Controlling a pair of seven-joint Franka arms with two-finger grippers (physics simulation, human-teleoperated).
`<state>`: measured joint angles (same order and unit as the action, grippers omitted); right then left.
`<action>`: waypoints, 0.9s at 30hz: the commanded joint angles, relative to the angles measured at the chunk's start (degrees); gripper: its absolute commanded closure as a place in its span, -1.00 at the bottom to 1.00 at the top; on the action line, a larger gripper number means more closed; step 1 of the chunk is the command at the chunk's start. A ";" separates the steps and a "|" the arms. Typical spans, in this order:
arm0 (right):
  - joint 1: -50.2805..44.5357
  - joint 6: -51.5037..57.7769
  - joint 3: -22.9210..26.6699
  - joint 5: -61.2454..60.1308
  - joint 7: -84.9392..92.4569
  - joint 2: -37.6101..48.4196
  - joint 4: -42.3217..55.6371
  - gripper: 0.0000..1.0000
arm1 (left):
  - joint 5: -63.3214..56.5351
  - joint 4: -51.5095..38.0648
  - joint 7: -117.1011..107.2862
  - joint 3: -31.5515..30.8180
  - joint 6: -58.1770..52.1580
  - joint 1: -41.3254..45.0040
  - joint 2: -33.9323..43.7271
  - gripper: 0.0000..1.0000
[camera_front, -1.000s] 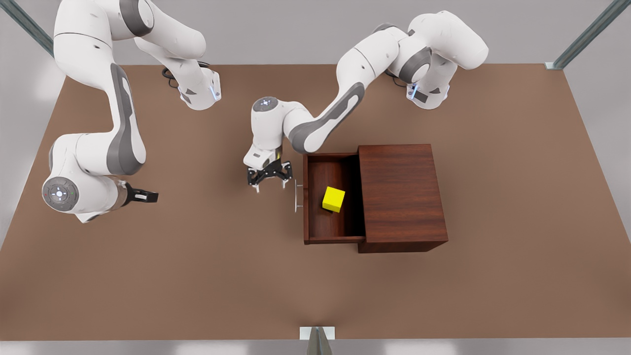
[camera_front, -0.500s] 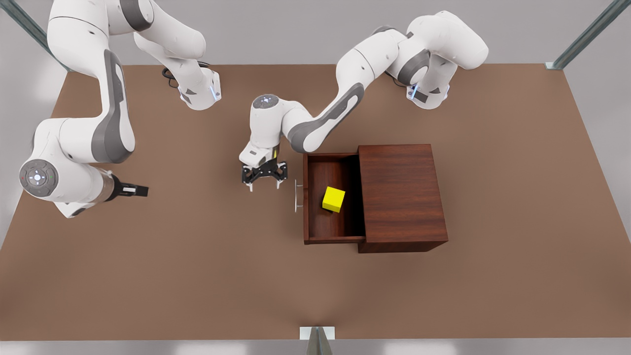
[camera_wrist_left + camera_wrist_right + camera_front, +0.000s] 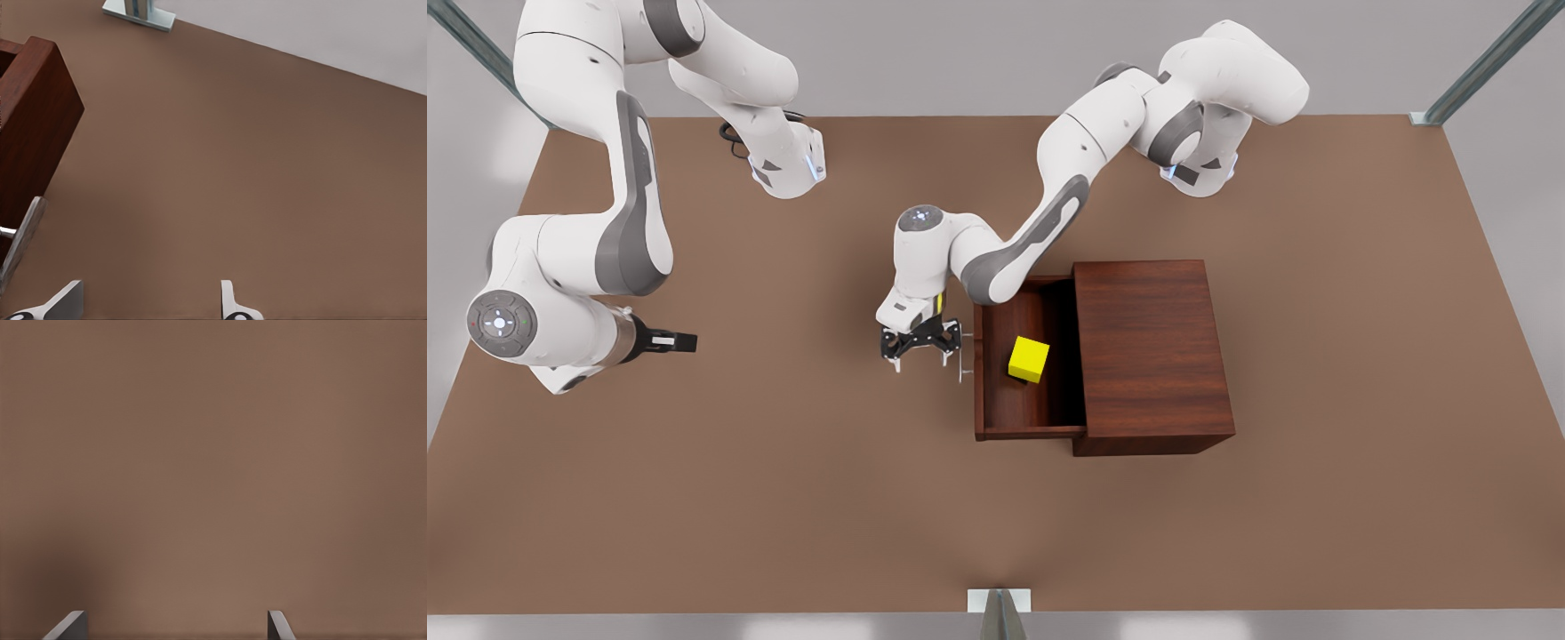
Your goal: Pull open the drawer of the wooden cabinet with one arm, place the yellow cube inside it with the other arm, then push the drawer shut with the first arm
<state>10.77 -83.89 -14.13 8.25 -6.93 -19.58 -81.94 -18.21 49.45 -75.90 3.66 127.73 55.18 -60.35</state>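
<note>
Left gripper [image 3: 922,354] fingers [image 3: 230,301] spread, empty, just beside the handle [image 3: 961,353] of the drawer [image 3: 1020,420], on the side away from the wooden cabinet [image 3: 1152,356]. Handle's long axis lies across the push direction.

Drawer pulled out; yellow cube [image 3: 1029,359] rests inside. Remaining step, by judgement: push shut.

Right gripper [image 3: 665,340] waits well apart from the handle over bare surface [image 3: 783,498], fingers [image 3: 279,625] spread.

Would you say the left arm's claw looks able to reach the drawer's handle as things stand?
Probably yes: the left claw hangs open beside the handle, with nothing between them.
</note>
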 commanded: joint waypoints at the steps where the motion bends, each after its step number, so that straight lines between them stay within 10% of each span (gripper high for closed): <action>1: 0.04 0.04 -0.02 0.02 0.51 0.07 0.03 -1.00 | -0.07 0.03 6.73 -0.15 -4.58 0.10 0.32 -1.00; 27: -0.05 0.04 -0.11 0.28 -0.28 -0.02 0.03 -1.00 | 0.55 8.55 15.26 0.12 -13.21 -2.36 7.35 -1.00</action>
<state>10.72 -83.86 -14.22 8.53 -6.84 -19.67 -81.94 -17.85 57.78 -66.41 3.72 114.83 52.91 -53.17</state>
